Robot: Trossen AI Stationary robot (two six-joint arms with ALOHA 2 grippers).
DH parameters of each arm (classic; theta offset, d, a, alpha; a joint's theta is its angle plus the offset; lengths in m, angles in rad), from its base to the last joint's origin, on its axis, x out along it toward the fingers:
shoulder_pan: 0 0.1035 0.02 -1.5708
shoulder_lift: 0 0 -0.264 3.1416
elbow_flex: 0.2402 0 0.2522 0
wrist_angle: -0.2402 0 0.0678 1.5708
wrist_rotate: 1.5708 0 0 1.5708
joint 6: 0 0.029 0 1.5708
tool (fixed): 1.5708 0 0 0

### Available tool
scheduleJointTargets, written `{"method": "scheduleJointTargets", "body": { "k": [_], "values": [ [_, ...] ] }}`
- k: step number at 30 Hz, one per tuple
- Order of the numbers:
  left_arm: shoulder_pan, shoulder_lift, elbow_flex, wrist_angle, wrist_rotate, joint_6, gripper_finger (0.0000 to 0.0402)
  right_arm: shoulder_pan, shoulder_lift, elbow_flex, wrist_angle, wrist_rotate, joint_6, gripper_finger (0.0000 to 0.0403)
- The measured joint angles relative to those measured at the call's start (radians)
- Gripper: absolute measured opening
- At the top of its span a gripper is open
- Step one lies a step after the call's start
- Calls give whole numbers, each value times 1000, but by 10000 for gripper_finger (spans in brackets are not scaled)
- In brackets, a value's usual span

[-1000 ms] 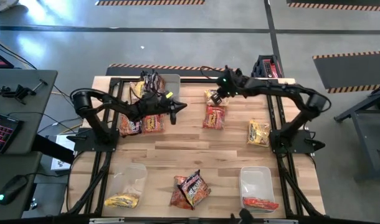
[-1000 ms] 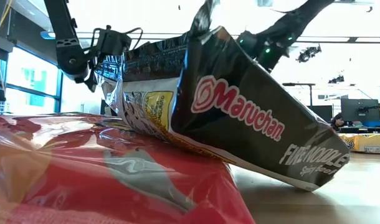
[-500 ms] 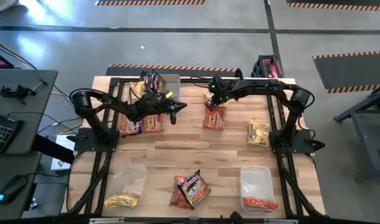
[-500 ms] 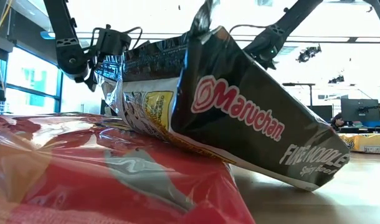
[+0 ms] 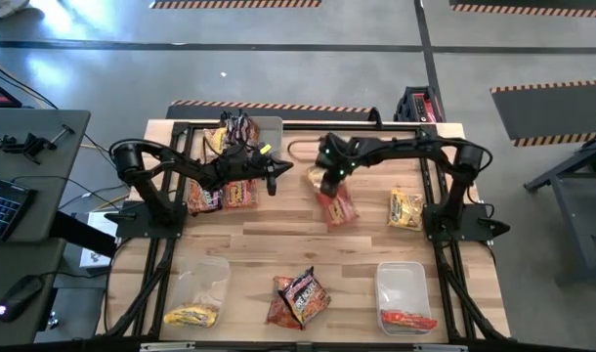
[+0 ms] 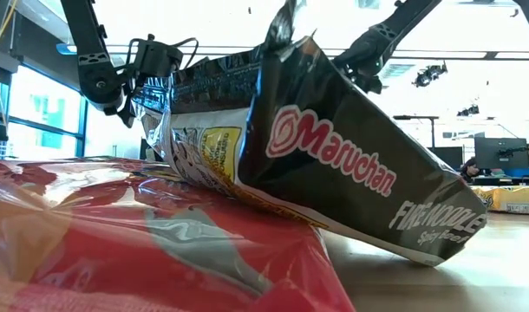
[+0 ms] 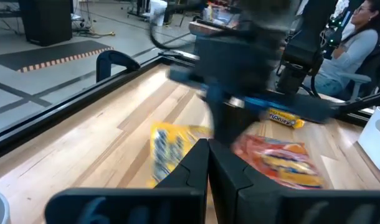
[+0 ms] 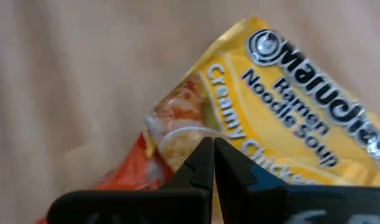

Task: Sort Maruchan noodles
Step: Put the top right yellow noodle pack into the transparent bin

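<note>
The right gripper [image 5: 329, 174] is seen over the middle of the far half of the wooden table [image 5: 278, 244], its fingers [image 8: 202, 163] pressed together and empty, directly above a yellow crinkly plastic Maruchan packet [image 8: 289, 130] and a red-orange packet [image 5: 337, 205]; the left gripper [image 5: 276, 168], likewise clenched on nothing, is held beside two red packets [image 5: 225, 194] at the far left; a dark brown-black packet [image 6: 334, 165] is propped on a red one near the front edge.
</note>
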Motion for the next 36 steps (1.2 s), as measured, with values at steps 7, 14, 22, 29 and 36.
{"method": "scheduleJointTargets", "body": {
  "k": [7,14,22,29,36],
  "values": [
    [0,0,0,-20,0,0,1,126,-52,-1,-52,-110,-142,0],
    [0,0,1,-70,-1,-1,1,106,-96,-1,-56,314,65,0],
    [0,0,3,-80,0,-1,1,14,-18,-1,-6,395,150,0],
    [-1,0,43,-193,-1,-1,1,16,44,-1,79,270,46,0],
    [-2,0,94,-341,-1,-61,14,50,56,-1,200,-6,-163,0]
  ]
}}
